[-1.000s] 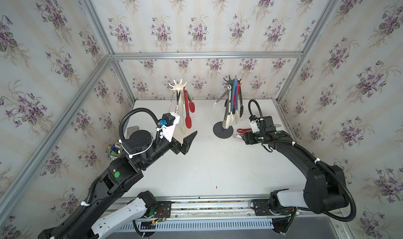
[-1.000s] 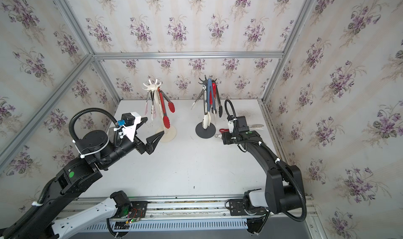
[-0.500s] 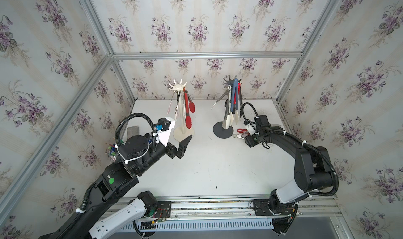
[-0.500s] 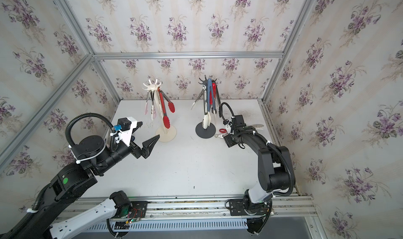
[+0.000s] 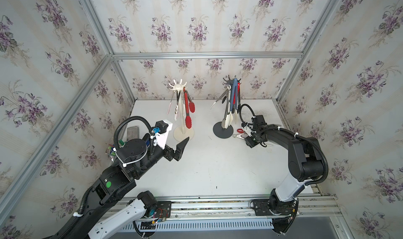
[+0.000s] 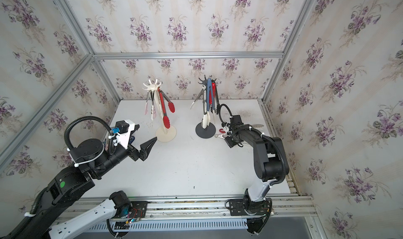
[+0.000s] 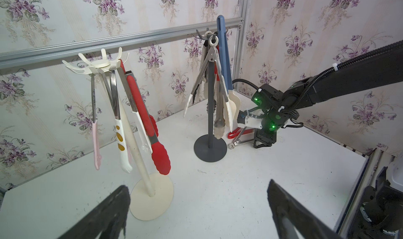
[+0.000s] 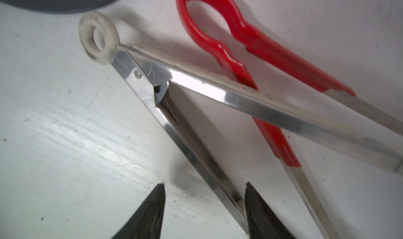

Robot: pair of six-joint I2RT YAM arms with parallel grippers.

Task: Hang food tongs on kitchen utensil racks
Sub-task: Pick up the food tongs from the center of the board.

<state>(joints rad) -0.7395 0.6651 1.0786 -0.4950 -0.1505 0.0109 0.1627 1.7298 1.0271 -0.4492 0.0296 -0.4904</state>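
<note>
Steel tongs point(image 8: 239, 96) with a white ring point(image 8: 102, 57) at the hinge lie flat on the desk point(image 5: 207, 172), splayed open, the ring just beside the round base of the dark grey rack point(image 7: 205, 154). One steel arm crosses over a pair of red-handled tongs point(image 8: 283, 57) that lies on the desk next to them. My right pincer point(image 8: 204, 184) is down low over the other steel arm, its two black fingers standing apart with that arm between them. One finger is right against the metal, the other has a clear gap, so I read it as straddling the arm and not pinching it. My left pincer point(image 7: 198, 183) hangs above the desk in front of the cream-white rack point(image 7: 157, 196), spread wide and holding nothing. Both racks stand upright toward the back of the desk, apart from each other, the cream-white one on my left arm's side and the dark grey one on my right arm's side. From the cream crown of hooks hang red-tipped tongs point(image 7: 160, 157), a thin pink pair point(image 7: 96, 146) and a white pair with gold spots point(image 7: 121, 140). The dark grey crown carries blue-handled tongs point(image 7: 223, 59) and several steel ones bunched together around the pole.
</note>
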